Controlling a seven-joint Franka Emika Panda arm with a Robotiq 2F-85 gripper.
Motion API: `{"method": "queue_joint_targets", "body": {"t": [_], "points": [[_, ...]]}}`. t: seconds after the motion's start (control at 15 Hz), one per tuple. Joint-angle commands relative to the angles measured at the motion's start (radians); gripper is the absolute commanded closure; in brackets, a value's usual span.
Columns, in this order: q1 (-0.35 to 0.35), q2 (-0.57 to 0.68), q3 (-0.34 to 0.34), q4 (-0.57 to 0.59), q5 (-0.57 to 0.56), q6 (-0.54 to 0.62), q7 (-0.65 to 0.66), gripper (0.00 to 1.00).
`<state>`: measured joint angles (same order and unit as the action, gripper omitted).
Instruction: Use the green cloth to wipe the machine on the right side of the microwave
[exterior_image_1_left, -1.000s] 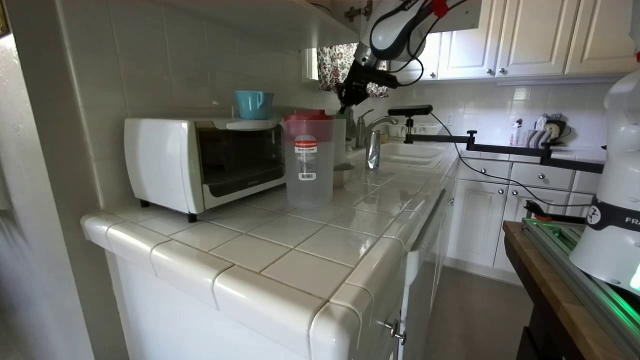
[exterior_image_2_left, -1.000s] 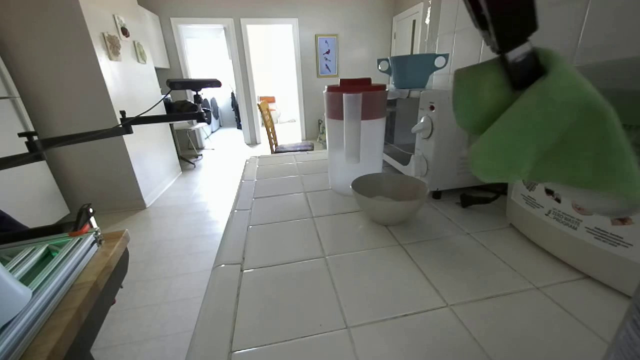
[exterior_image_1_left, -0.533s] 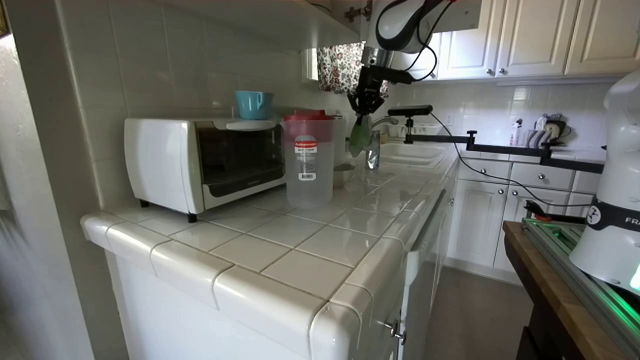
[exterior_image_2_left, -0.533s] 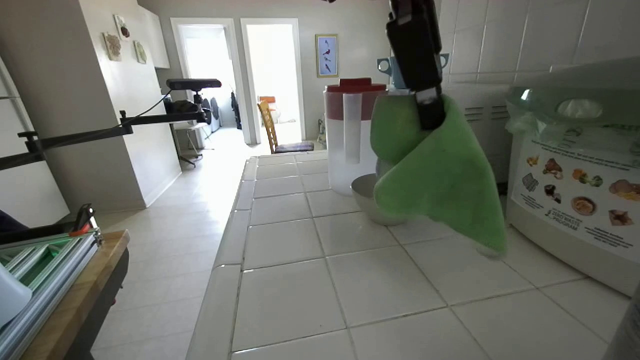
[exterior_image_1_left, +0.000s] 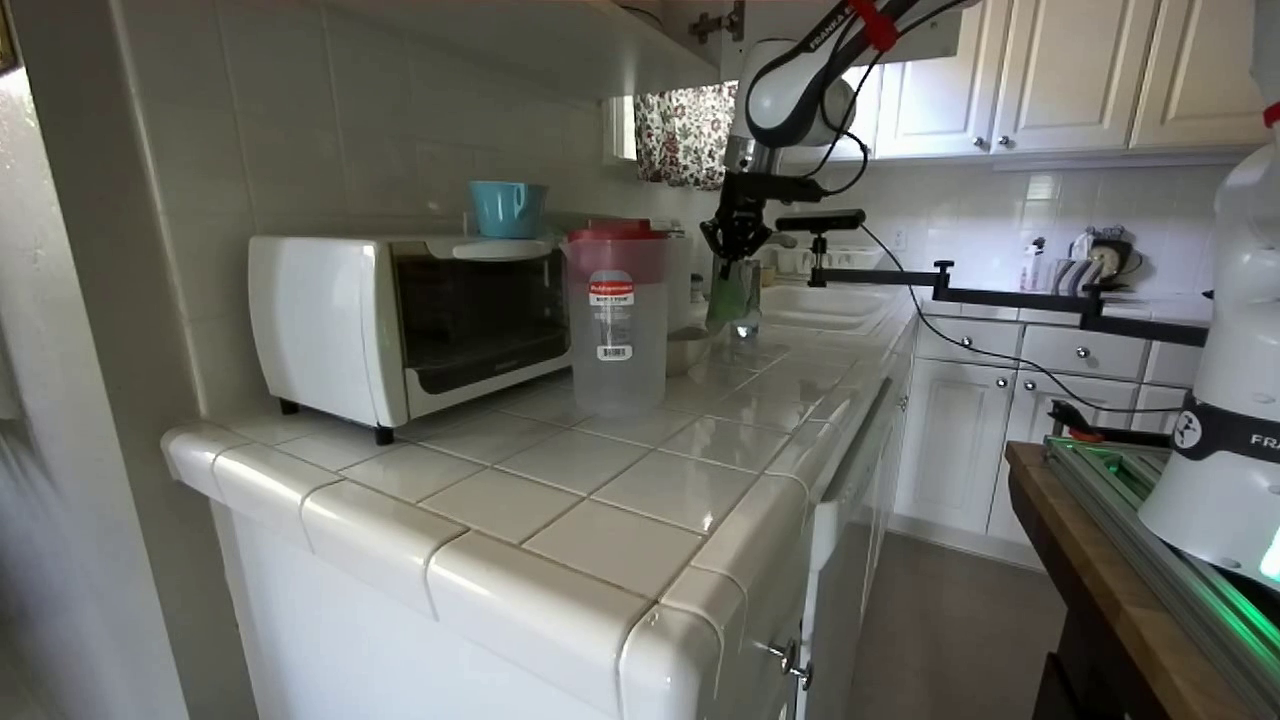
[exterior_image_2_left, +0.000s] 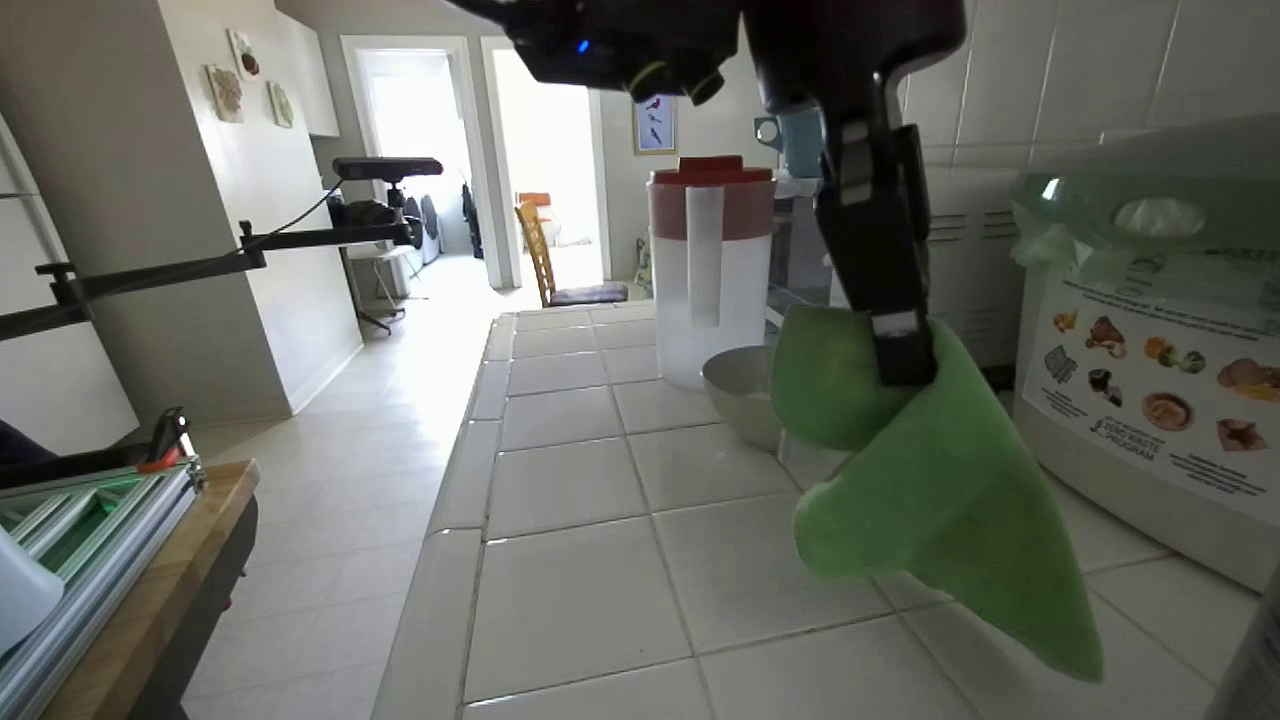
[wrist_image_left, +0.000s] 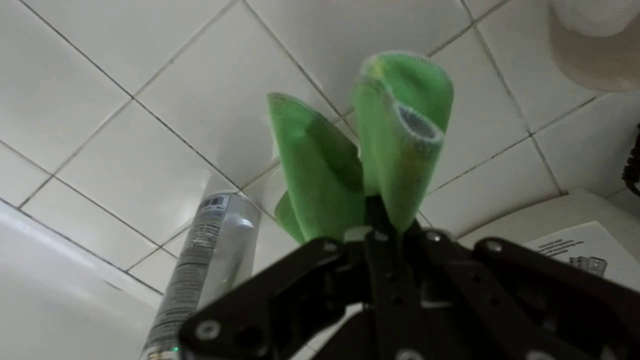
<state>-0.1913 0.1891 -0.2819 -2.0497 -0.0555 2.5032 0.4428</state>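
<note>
My gripper is shut on the green cloth, which hangs in folds from the fingertips. In the wrist view the cloth spreads on both sides of the fingers, above the white tiles. In an exterior view the gripper and cloth are behind the pitcher, over the counter. I cannot tell whether the cloth's lowest corner touches the tiles. The white toaster oven stands against the wall. A white bin with a green lid stands beside it, apart from the gripper; its front also shows in the wrist view.
A red-lidded pitcher stands before the oven, with a beige bowl near it. A blue cup sits on the oven. A silver can stands close to the gripper. A shelf overhangs the counter.
The gripper, still holding the cloth, has moved away from the front of the bin toward the bowl side and come down lower over the counter. The bin is now less covered.
</note>
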Motion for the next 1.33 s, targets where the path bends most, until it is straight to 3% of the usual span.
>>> {"method": "queue_joint_targets", "body": {"t": [0.0,0.47,1.0,1.07,1.27], "points": [[-0.002,0.07,-0.011,0.038,-0.005,0.074,0.026,0.99],[-0.009,0.191,-0.041,0.084,0.044,0.177,0.022,0.99],[-0.008,0.263,-0.05,0.103,0.084,0.17,0.035,0.99],[-0.008,0.268,-0.051,0.103,0.087,0.168,0.036,0.75],[-0.005,0.262,-0.054,0.104,0.096,0.171,0.037,0.54]]}}
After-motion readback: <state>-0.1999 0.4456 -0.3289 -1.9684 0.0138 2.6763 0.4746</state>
